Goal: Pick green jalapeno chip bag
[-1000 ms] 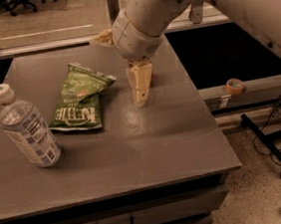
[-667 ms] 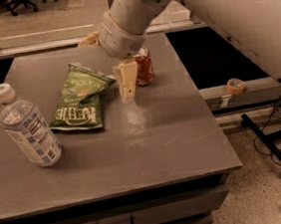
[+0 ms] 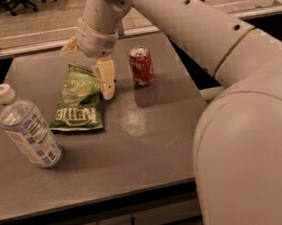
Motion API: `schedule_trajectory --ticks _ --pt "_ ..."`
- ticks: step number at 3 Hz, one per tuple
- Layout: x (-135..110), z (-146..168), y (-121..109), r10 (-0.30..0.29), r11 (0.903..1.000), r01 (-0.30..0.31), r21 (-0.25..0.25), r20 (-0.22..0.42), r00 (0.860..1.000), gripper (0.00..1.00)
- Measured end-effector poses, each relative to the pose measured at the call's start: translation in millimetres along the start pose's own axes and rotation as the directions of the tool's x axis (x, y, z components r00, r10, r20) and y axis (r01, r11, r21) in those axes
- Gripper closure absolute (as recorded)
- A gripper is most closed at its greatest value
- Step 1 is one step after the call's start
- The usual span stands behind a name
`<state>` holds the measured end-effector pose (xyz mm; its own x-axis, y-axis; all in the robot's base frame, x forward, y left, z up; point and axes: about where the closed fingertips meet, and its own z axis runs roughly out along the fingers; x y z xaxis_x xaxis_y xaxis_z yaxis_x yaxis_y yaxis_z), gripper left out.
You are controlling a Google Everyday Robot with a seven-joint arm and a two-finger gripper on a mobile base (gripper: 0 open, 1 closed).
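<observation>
Three things share the grey table (image 3: 150,148): the green jalapeno chip bag (image 3: 76,98) lying flat left of centre, a red soda can (image 3: 141,65) standing upright to its right, and a clear water bottle (image 3: 27,129) with a white cap standing at the left. The pincer (image 3: 105,80) hangs from the bulky white arm (image 3: 182,24), its pale yellow end pointing down at the bag's right edge, between bag and can. It carries nothing, and it is wide open.

The main risk appears to be the bag itself. It is thin, crumpled foil, glossy and slick, with white "KETTLE" lettering, and it lies low on the smooth, faintly reflective table. A descent at the very edge could catch only a fold of foil, or skate the bag sideways towards the bottle instead of gripping it. The can is hard, cylindrical and near the pincer, so a swing to the right could knock it over. The bottle is ribbed plastic, well apart from the pincer and less likely to be disturbed.
</observation>
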<state>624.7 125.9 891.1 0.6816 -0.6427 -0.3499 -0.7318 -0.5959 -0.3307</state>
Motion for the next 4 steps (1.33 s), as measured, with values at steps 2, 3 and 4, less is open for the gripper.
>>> schedule_trajectory --ticks 2,3,4 --pt "-3 53 -15 -0.061 0.9900 0.058 -0.128 -0.018 0.998 0.41" --pt "-8 58 -18 -0.097 0.9843 0.093 -0.150 -0.021 0.995 0.64" --pt "-15 26 -22 -0.122 0.9877 0.120 -0.101 -0.010 0.993 0.87"
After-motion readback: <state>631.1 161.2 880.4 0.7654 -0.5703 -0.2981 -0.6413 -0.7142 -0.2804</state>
